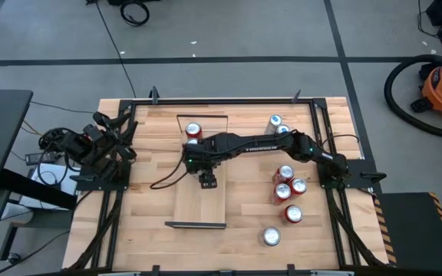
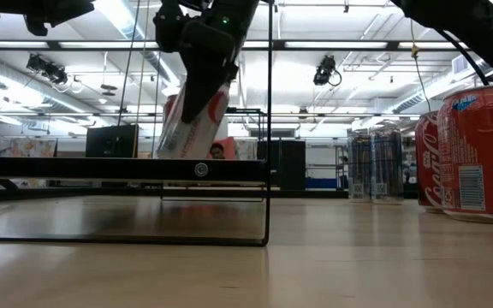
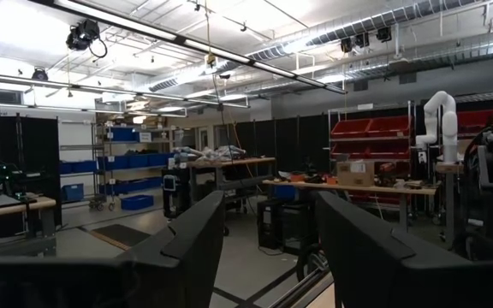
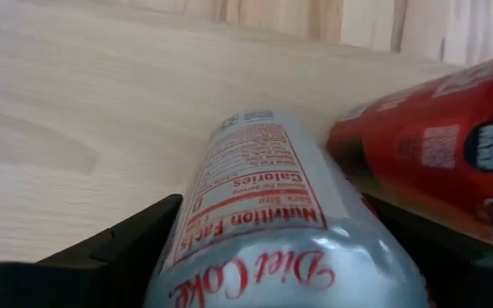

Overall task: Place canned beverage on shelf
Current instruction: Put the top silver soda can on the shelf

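My right arm reaches from the table's right side over the shelf, a long light-wood board with dark rims at its short ends. My right gripper is shut on a silver Diet Coke can, which hangs tilted over the shelf in the low view. A red can stands close beside it on the shelf's far part. My left gripper is open and holds nothing. It sits folded back at the table's left edge. My right gripper has the Diet Coke can between its two fingers, one on each side wall, on the can's upper half. The fingers slant down from above and run along the can. The can leans; the shelf's near rim hides whether its lower end rests on the board.
Several more cans stand on the tabletop right of the shelf, in a cluster. Two others stand at the far right and one near the front. Red cans loom at the right of the low view. The shelf's near half is bare wood.
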### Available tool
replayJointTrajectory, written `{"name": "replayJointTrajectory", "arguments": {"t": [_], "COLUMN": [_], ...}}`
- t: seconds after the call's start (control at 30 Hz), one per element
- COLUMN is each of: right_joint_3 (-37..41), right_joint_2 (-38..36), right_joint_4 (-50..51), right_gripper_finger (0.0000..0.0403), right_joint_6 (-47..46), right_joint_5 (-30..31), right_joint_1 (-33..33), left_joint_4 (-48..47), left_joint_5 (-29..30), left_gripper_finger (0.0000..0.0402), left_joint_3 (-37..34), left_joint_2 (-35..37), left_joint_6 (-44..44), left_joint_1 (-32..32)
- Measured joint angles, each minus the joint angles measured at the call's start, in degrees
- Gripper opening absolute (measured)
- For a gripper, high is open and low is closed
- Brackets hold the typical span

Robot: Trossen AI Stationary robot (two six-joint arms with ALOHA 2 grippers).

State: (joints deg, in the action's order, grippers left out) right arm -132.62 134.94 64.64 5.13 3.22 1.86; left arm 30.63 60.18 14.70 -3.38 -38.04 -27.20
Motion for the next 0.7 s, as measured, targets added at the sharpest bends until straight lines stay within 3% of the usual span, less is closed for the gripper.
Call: {"name": "replayJointTrajectory", "arguments": {"t": [0.7], "right_joint_3": [-0.46], "right_joint_2": [-1.73], "right_joint_4": [3.61], "right_gripper_finger": [0.0360], "right_joint_6": [-2.68], "right_joint_5": [3.33], "right_joint_1": [0.03], "left_joint_4": [0.00], "left_joint_5": [0.00], "left_gripper_finger": [0.0194], "left_joint_3": [0.00], "left_joint_2": [0.02], "left_joint_6": [-0.02], "left_joint_1": [0.00]}}
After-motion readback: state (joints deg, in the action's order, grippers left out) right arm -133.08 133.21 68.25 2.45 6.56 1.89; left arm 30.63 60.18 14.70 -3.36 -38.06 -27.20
